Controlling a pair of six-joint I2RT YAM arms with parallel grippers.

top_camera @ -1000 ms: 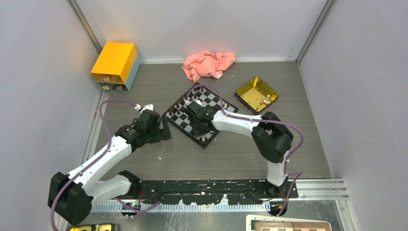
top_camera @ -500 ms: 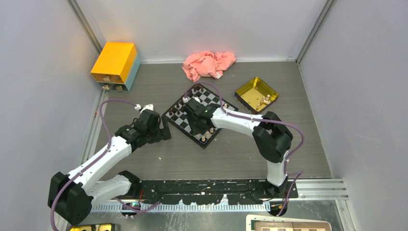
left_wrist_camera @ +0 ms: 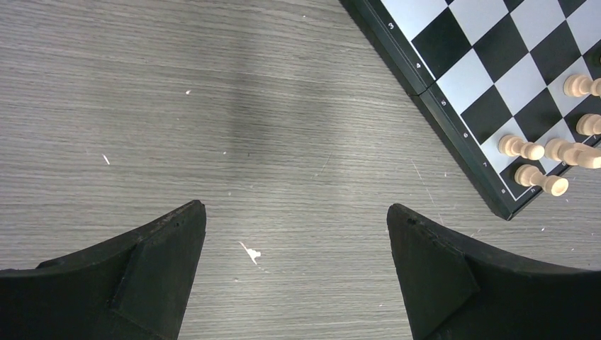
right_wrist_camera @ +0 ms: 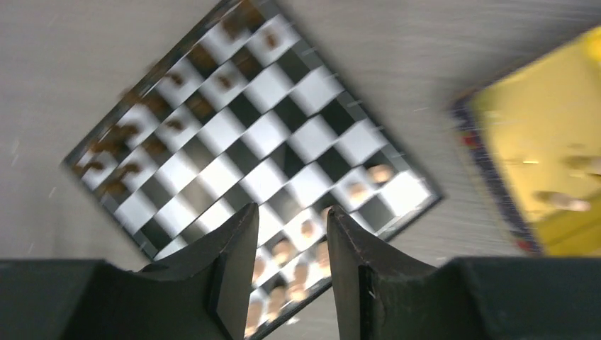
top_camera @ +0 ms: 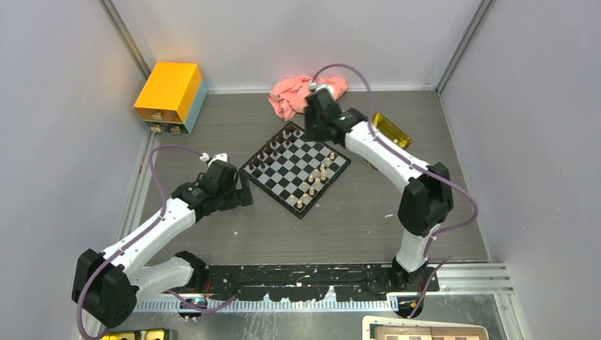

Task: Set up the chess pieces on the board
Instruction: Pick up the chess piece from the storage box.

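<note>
My left jaws hang wide apart and empty over bare table (left_wrist_camera: 212,106), just beside the board's (top_camera: 292,164) near-left edge. I judge they are parked there to stay out of my other arm's way. The board lies cornerwise mid-table, with dark pieces (top_camera: 273,150) along its far-left side and pale pieces (top_camera: 316,178) clustered near-right. My right jaws stand parted with nothing between them, above the board's far corner near the yellow tray (right_wrist_camera: 538,134), probably to fetch another piece.
</note>
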